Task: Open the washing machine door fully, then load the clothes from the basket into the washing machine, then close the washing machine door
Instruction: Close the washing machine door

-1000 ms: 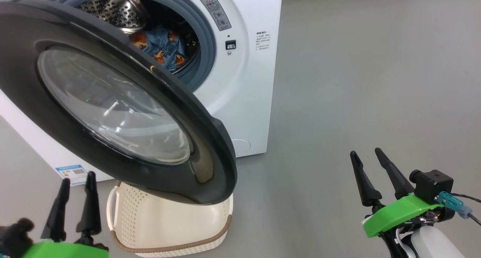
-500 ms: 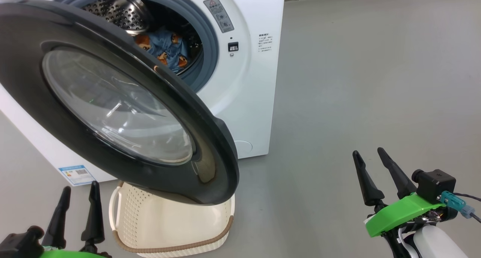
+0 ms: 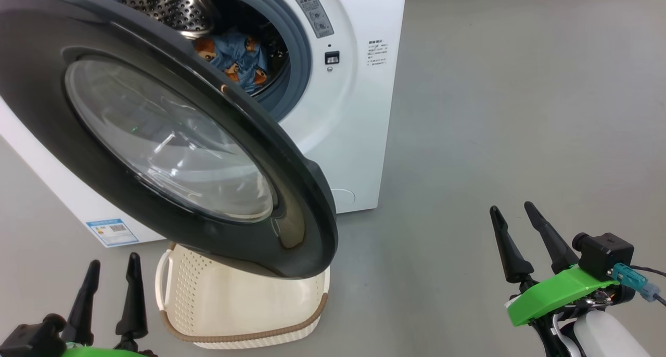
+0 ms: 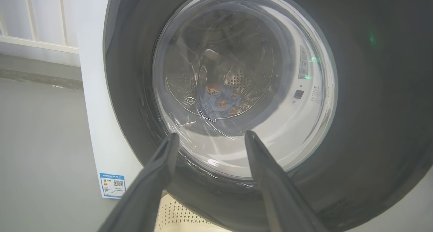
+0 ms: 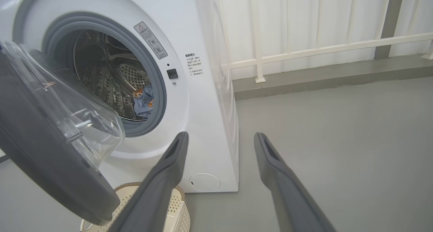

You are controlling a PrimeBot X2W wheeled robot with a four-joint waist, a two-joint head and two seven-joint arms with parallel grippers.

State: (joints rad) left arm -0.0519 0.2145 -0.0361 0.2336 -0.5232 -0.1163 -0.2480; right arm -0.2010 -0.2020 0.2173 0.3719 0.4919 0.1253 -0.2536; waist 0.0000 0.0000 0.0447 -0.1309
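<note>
The washing machine (image 3: 343, 138) (image 5: 203, 100) stands white ahead, its round black door (image 3: 171, 138) (image 4: 372, 107) (image 5: 40, 147) swung partway out over the basket (image 3: 244, 305) (image 5: 176, 208). Blue clothes (image 3: 239, 60) (image 5: 143, 101) with brown figures lie in the steel drum; through the door glass they appear as a blue bundle of clothes (image 4: 216, 100). The cream basket's visible inside looks bare. My left gripper (image 3: 112, 266) (image 4: 209, 137) is open, low at the left, facing the door's outer face. My right gripper (image 3: 512, 211) (image 5: 220, 137) is open over the floor at the right, holding nothing.
Grey floor (image 3: 520, 112) stretches to the right of the machine. A white railing (image 5: 321, 49) and pale wall run behind it. A blue label sticker (image 3: 112, 232) sits low on the machine's front.
The head view has shifted, so machine and door sit slightly further right and higher. The left gripper sits lower in the picture. Both grippers stay open.
</note>
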